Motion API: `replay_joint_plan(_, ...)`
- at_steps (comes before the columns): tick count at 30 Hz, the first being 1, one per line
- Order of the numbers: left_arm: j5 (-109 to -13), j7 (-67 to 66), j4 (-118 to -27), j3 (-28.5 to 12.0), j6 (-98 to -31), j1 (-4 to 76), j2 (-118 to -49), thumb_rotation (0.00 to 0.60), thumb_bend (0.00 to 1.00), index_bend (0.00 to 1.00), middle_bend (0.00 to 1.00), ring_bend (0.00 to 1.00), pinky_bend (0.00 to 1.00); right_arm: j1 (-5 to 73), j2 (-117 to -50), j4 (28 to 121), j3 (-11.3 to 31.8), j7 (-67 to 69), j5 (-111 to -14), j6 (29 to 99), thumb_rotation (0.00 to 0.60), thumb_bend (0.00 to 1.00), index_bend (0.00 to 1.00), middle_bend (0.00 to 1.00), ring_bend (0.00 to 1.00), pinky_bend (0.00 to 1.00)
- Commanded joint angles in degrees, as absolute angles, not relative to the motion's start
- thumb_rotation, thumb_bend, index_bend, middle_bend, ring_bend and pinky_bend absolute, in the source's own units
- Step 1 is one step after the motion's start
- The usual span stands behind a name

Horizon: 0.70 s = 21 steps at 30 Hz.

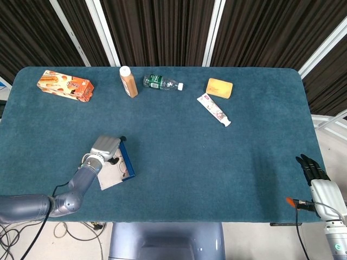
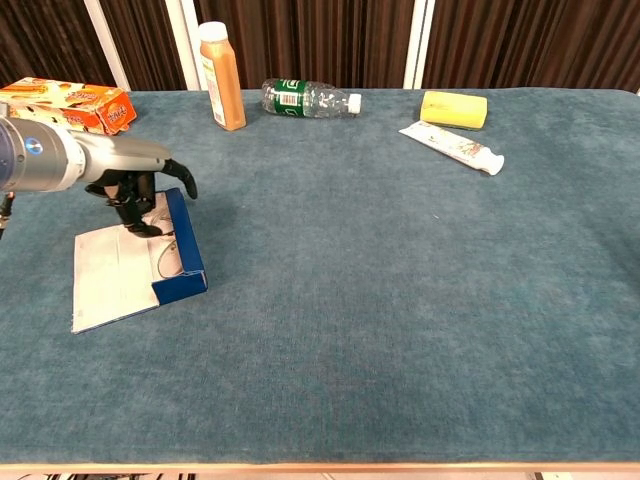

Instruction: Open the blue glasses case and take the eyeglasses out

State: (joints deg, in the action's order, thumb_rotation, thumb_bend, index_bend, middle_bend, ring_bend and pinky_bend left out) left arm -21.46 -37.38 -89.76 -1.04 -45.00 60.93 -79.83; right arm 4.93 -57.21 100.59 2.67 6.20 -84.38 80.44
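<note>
**Case open, glasses not out yet**

We see the blue flat-fold glasses case (image 2: 150,262) lying open near the front-left of the teal felt-covered table (image 2: 400,300), its pale lining panel flat on the cloth and the blue wall standing up along its right side. So the opening step looks done. The thin-framed eyeglasses (image 2: 165,255) are only faintly visible as dark wire lines on the lining beside the blue wall; we judge they are in the case, not lifted.

The left hand (image 2: 135,195) sits over the far end of the case, dark fingers (image 2: 178,175) curled down toward the lining. We cannot tell if it pinches the frame or just touches the case; too small in the head view too (image 1: 105,147). The right hand (image 1: 314,172) hangs off the table's right edge, well apart; we cannot tell whether its fingers are spread or together.

Left to do: get a real hold on the glasses and lift them clear.

Around, all along the far edge and well apart from the case:
- orange snack box (image 2: 65,102)
- orange juice bottle with white cap (image 2: 221,77)
- clear plastic water bottle with green label (image 2: 305,99), lying down
- yellow sponge block (image 2: 453,109)
- white toothpaste tube (image 2: 452,146)

Nothing blocks the lift path. We think the upright blue wall could catch the frame.
</note>
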Motion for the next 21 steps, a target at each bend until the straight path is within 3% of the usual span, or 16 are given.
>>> replay_joint_plan(1,-21.07,-37.64,-91.78,0.11,-45.54,60.79,-77.97,0.600,0.33,0.20,0.88,0.79,0.90,4.91,-57.21,100.59,2.67,6.23,-84.40,80.48,0.600,0.16,0.00,0.00,0.00,0.19)
replay_joint_plan(13,-24.17,-34.42,-101.96,5.16,-46.91,56.36,-67.81,0.600,0.33,0.24,0.88,0.79,0.90,4.87,-57.22,100.68,2.57,6.08,-84.70,80.60,0.600,0.16,0.00,0.00,0.00,0.19)
replay_joint_plan(21,-27.01,-32.78,-104.17,8.48,-46.23,53.75,-65.07,0.600,0.33,0.24,0.88,0.79,0.90,4.76,-57.22,100.78,2.54,5.96,-84.85,80.86,0.600,0.16,0.00,0.00,0.00,0.19)
